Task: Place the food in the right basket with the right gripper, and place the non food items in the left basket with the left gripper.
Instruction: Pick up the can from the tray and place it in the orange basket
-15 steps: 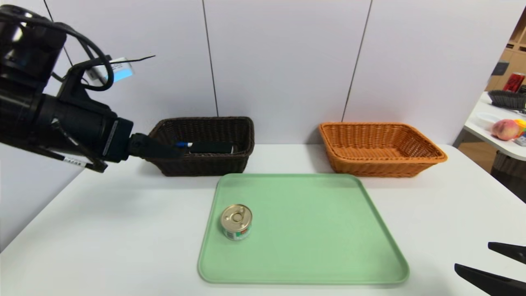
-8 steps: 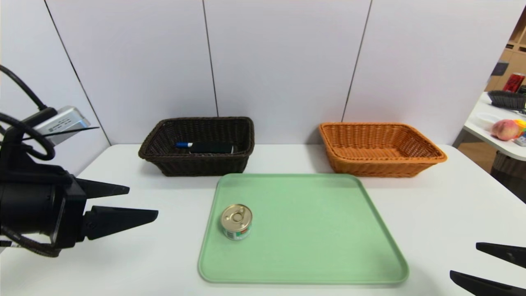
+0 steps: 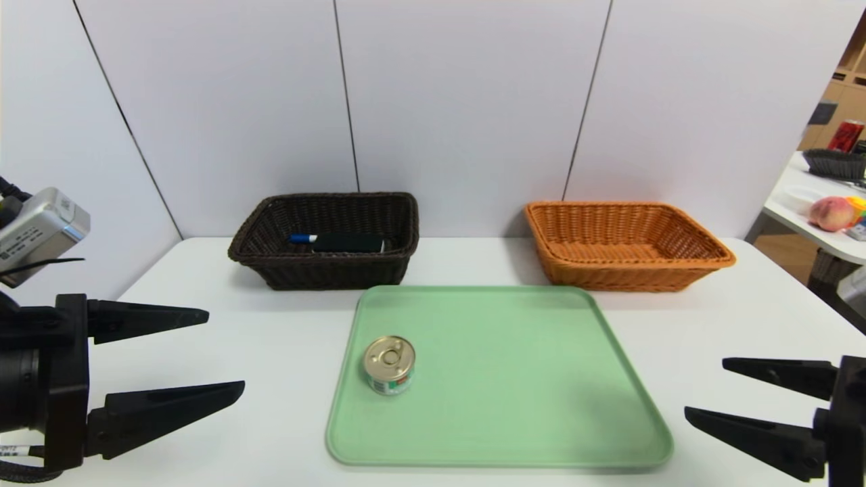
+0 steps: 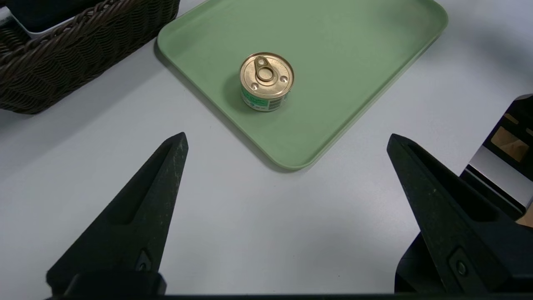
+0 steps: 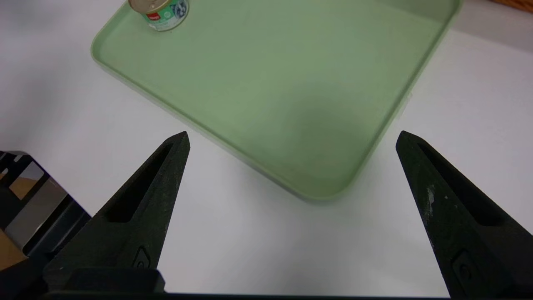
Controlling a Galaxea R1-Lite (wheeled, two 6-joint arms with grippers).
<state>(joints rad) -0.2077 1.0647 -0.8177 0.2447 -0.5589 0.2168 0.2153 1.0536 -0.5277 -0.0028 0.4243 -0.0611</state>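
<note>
Brown wicker left basket (image 3: 325, 240) holds your blue-capped white marker (image 3: 302, 238) and black felt eraser (image 3: 348, 243) | small gold-lidded tin can (image 3: 390, 364) waits on green plastic tray (image 3: 514, 379), orange wicker right basket (image 3: 626, 243) empty | black left gripper (image 3: 218, 350) and black right gripper (image 3: 710, 389) spread wide, holding nothing

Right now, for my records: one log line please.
tin can on green tray | marker, eraser in dark brown basket | orange basket empty

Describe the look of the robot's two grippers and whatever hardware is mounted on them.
The left gripper has two black, pointed, wedge-shaped fingers on a black block, with black cables and a small silver camera above it. The right gripper has the same matte black tapering fingers, each with a recessed slot along its length.
</note>
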